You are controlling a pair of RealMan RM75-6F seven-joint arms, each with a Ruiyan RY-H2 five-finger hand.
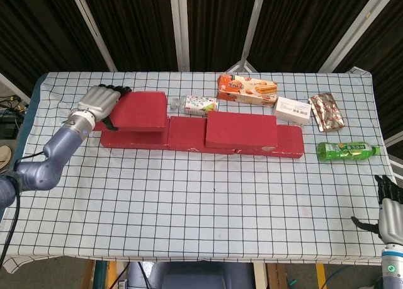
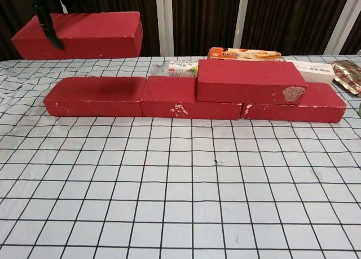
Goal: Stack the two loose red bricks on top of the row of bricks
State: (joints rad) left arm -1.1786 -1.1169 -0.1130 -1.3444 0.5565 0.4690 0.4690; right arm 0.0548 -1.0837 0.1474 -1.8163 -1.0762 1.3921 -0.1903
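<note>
A row of red bricks (image 1: 189,136) (image 2: 180,97) lies across the middle of the table. One red brick (image 1: 242,129) (image 2: 251,81) sits stacked on the row's right part. My left hand (image 1: 99,102) (image 2: 45,16) grips the left end of the second red brick (image 1: 140,110) (image 2: 84,35) and holds it level in the air above the row's left end. My right hand (image 1: 390,206) hangs off the table's near right corner, fingers apart, holding nothing.
Behind the row lie a small clear bottle (image 1: 196,104) (image 2: 179,67), an orange biscuit pack (image 1: 247,90) (image 2: 242,54), a white box (image 1: 293,110) (image 2: 313,70) and a foil packet (image 1: 327,111). A green bottle (image 1: 346,151) lies at the right.
</note>
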